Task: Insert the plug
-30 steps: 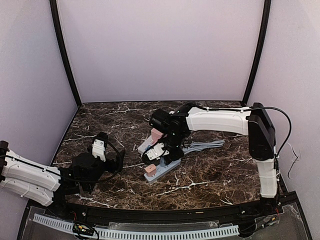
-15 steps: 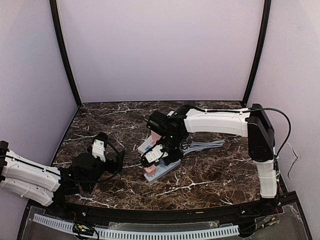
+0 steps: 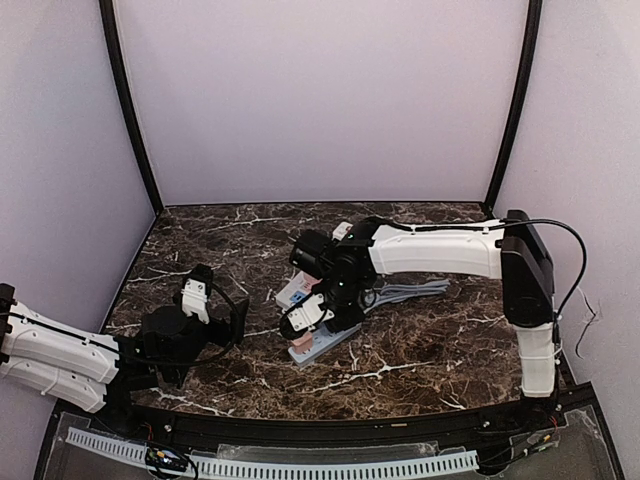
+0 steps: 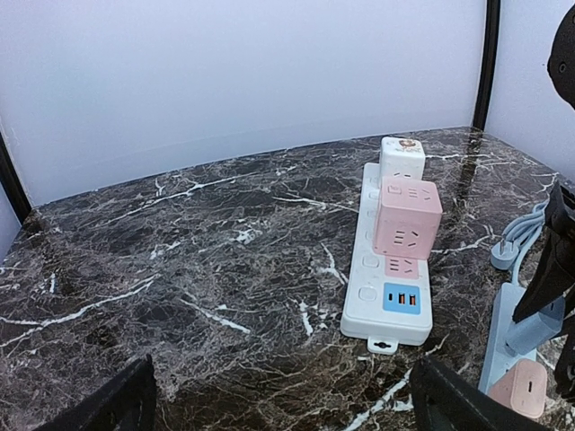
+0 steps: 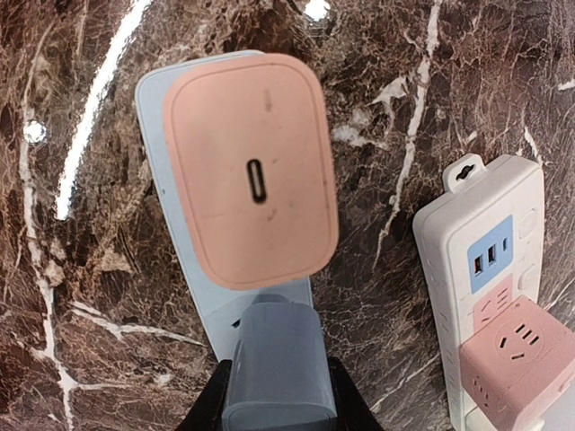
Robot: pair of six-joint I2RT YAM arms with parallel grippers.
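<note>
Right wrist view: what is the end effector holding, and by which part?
The right end effector grips the pale grey-blue rounded plastic plug by its two side faces.

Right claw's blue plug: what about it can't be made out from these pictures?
Prongs of the blue plug: right wrist view, hidden beneath its own body.
Socket under it on the blue strip: covered by the plug, so whether it is seated is unclear.
Right claw: cut off by the bottom edge there.
Same plug in the top view: buried under the right arm.
</note>
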